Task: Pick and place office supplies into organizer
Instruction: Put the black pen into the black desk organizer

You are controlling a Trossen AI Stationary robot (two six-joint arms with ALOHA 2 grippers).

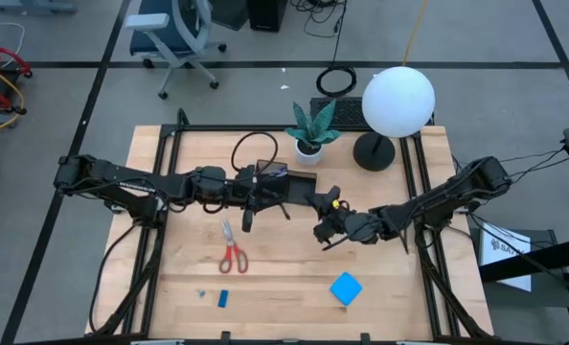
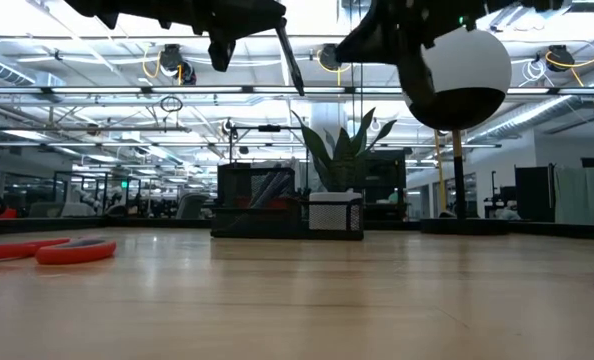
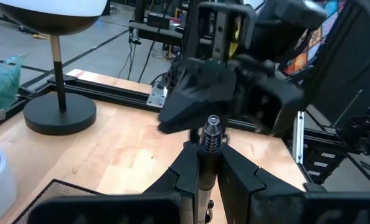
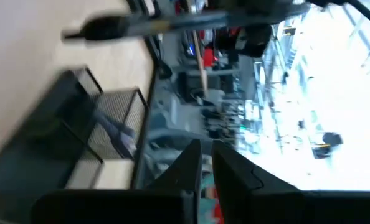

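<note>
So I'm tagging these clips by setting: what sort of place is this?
Likely a robotics lab or workshop: a wooden bench framed in black rails, other metal rigs under exposed ceiling lights in the low view, and an office chair on bare floor.

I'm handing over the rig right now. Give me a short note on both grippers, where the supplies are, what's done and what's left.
Left gripper: shut on a slim dark pen, raised near the black mesh organizer.
Right gripper: shut, holding nothing visible, raised mid-table.
Done: some pens appear to stand in the organizer already.
Left on the wooden table: red-handled scissors, bright blue square pad, small blue rectangular piece.
</note>
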